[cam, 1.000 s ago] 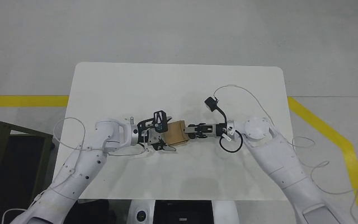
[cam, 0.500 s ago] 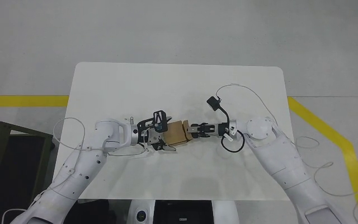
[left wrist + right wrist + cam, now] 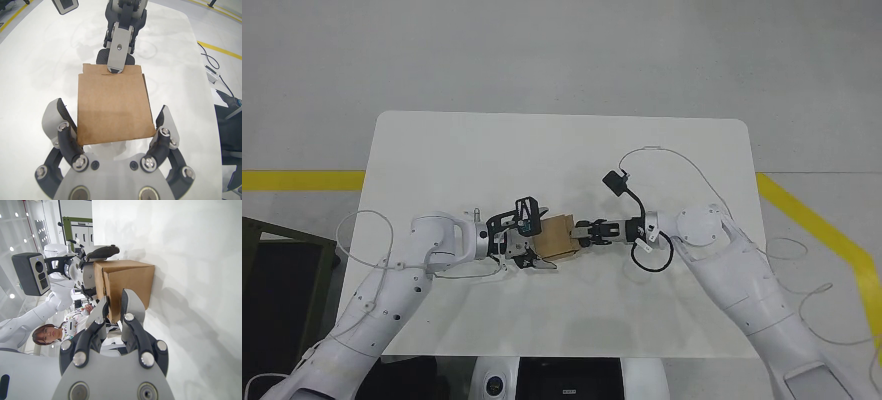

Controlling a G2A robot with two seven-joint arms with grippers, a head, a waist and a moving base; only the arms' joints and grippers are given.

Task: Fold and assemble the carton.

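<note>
A small brown carton (image 3: 557, 238) rests on the white table (image 3: 442, 160) near its middle. My left gripper (image 3: 532, 240) is open around it from one side, a finger beside each side wall, seen in the left wrist view as the carton (image 3: 113, 106) spanned by the gripper (image 3: 112, 108). My right gripper (image 3: 580, 236) meets the opposite end. In the right wrist view it (image 3: 114, 296) is part open around an upright end flap of the carton (image 3: 128, 275). The left wrist view shows one right finger (image 3: 117, 55) lying over the carton's far edge.
A thin white cable (image 3: 682, 165) from the right arm loops over the back right of the table. Bare tabletop surrounds the carton on all sides. Yellow floor tape (image 3: 302, 180) runs beside the table.
The right arm's wrist and its cable have shifted slightly. The carton and the left gripper stay where they were.
</note>
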